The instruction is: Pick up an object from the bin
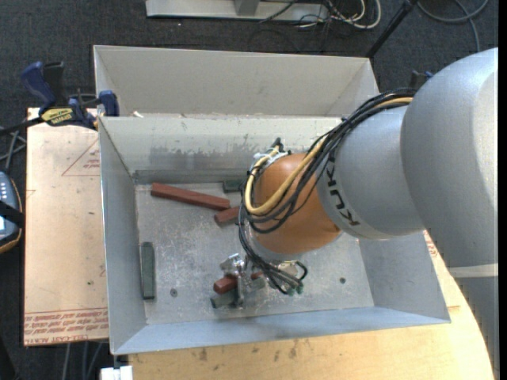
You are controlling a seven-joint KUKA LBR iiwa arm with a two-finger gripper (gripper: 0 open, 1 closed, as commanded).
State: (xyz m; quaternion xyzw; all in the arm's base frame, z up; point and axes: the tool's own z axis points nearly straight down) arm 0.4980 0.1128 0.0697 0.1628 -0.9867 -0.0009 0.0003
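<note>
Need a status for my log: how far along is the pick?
Done: the tool is down in the bin, near its front wall. In hand: it sits at a small red thing; a grasp cannot be made out. Left: lifting something out; the brown stick and grey bar lie untouched.

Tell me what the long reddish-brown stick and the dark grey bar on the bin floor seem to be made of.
The reddish-brown stick looks like painted wood or plastic: even matte colour, straight edges, no glint. The dark grey bar may be rubber or dull plastic: flat dark surface, no shine. Neither can be settled by look alone.
</note>
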